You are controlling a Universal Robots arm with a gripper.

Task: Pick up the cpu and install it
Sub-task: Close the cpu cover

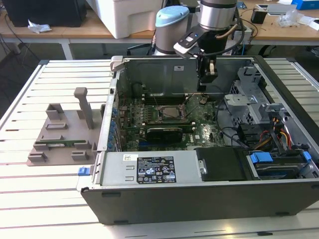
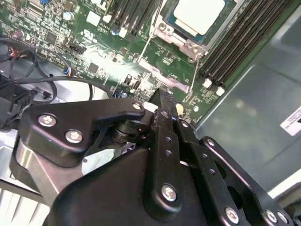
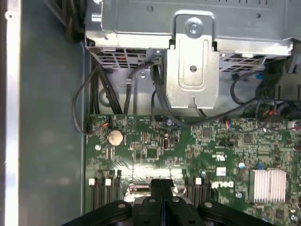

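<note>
The cpu (image 2: 200,14) is a silvery square chip lying flat in the dark metal socket frame (image 2: 186,44) of the green motherboard (image 3: 155,146). In the exterior view the cpu (image 1: 169,112) sits mid-board inside the open computer case (image 1: 199,191). My gripper (image 1: 203,85) hangs above the board, off the socket toward the exterior view's right and apart from the chip. Its black fingers (image 3: 156,186) are pressed together with nothing between them. In the second wrist view the gripper (image 2: 162,98) points at the board beside the socket's lever.
A grey plastic tray (image 1: 60,129) lies on the slatted table at the exterior view's left, with a narrow green memory stick (image 1: 55,145) in it. Black memory slots (image 2: 240,33) flank the socket. A metal drive cage (image 3: 193,61), cables (image 3: 94,89) and a heatsink (image 3: 268,183) crowd the case.
</note>
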